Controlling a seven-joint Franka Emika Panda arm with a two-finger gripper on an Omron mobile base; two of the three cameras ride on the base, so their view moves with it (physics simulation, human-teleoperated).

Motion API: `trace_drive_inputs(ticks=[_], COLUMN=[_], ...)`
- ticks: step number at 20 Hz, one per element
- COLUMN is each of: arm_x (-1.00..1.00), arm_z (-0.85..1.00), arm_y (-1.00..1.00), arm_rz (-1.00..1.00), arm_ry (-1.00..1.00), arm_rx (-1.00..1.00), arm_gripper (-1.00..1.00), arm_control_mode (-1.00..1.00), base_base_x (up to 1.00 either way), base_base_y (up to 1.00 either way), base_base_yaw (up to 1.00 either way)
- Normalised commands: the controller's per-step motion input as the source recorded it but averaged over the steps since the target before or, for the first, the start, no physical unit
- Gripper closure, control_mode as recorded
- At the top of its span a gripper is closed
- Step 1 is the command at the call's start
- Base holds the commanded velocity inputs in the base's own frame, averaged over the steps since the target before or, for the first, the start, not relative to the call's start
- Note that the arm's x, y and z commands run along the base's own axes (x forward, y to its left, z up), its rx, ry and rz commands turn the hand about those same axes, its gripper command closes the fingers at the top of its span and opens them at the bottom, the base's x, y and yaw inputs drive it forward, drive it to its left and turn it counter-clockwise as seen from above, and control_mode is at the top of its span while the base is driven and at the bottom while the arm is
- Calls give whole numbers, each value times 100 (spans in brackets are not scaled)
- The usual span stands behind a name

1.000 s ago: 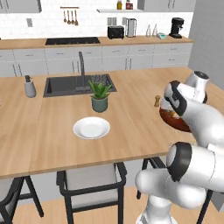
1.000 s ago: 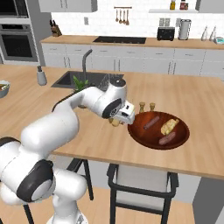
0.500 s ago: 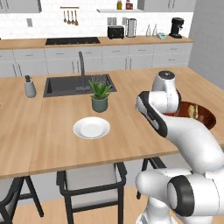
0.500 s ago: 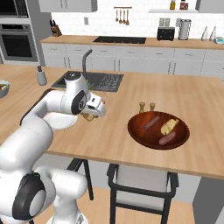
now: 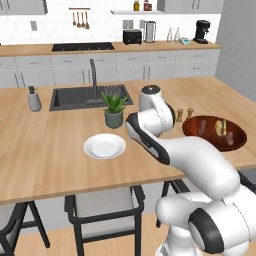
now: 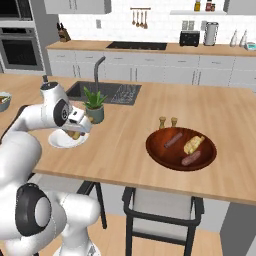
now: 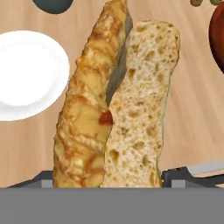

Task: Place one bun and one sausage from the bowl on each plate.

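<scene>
Bread is filling the centre of the hand view: a split bun (image 7: 118, 105), golden crust at left and pale crumb at right, is sitting between the spread jaws of the gripper (image 6: 76, 131), which is clamping it wide. In the right base view the gripper is hanging beside the white plate (image 6: 66, 140) at centre left, the bun end showing beneath it. Behind the plate a potted plant (image 6: 94, 104) is standing beside the sink (image 6: 107, 92). At right of centre, the brown bowl (image 6: 181, 149) is lying on the counter (image 6: 125, 135), carrying two sausages (image 6: 173, 139) and another bun (image 6: 194, 144). Two small shakers (image 6: 167, 122) are standing just behind it.
</scene>
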Motion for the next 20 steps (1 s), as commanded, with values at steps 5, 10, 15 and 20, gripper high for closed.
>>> trace_drive_inputs(ticks=[5,10,15,20], arm_x=[5,29,57,60], arm_z=[-3,-30,-59,-58], arm_y=[100,95,68,39], arm_rz=[2,1,0,0], arm_ry=[15,16,12,6], arm_rx=[0,7,11,11], arm_gripper=[100,100,100,100], arm_control_mode=[-100,-100,-100,-100], base_base_x=[0,0,0,0], base_base_y=[0,0,0,0], base_base_yaw=[0,0,0,0])
